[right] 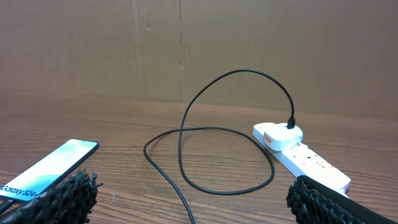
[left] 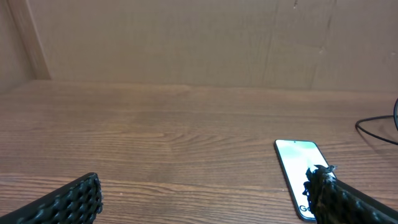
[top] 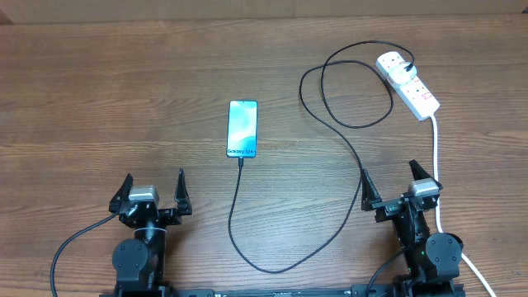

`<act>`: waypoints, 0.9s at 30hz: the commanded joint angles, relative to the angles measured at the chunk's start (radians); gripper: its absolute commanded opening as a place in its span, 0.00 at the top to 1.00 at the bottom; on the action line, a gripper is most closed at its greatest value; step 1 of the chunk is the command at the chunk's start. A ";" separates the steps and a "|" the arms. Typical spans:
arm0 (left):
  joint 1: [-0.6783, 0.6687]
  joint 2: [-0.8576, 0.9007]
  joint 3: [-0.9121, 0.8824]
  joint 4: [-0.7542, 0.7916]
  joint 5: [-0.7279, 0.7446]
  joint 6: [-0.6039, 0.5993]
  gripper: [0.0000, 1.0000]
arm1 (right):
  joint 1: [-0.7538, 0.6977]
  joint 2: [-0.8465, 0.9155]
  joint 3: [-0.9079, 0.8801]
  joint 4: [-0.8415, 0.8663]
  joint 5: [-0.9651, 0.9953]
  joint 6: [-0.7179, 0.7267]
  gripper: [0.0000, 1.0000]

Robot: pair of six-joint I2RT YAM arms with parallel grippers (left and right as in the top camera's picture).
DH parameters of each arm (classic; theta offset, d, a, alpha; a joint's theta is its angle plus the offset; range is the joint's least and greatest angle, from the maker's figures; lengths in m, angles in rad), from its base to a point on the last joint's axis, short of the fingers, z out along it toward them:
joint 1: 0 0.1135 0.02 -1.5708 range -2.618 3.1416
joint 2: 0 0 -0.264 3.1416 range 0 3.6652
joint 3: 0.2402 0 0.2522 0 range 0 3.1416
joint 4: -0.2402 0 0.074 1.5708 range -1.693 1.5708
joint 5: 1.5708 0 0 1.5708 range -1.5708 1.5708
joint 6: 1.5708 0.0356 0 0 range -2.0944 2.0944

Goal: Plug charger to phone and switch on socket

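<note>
Overhead: phone (top: 242,129) well ahead-right of left hand (top: 155,175); charger (top: 239,173) apparently plugged in.

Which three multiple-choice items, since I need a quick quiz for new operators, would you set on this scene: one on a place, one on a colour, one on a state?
1. Where does the power strip lie on the table?
A. near left corner
B. far right side
C. dead centre

2. What colour is the charger cable?
A. white
B. red
C. black

3. How do the left pincer and the right pincer stand?
A. both open and empty
B. both shut
C. one shut on the charger cable

Answers:
1. B, as the overhead view shows it far off, beyond the right arm.
2. C, as it runs as a thin black line looping over the wood.
3. A, as each pair of fingers is spread wide with nothing between them.
</note>
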 commanded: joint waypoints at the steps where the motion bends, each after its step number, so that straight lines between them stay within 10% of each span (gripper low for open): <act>1: 0.008 -0.012 -0.004 0.001 -0.029 0.019 0.00 | 0.004 -0.012 -0.010 0.004 -0.005 -0.002 0.00; 27: 0.008 -0.012 -0.005 0.002 -0.049 0.028 0.00 | 0.003 -0.012 -0.010 0.004 -0.005 -0.002 0.00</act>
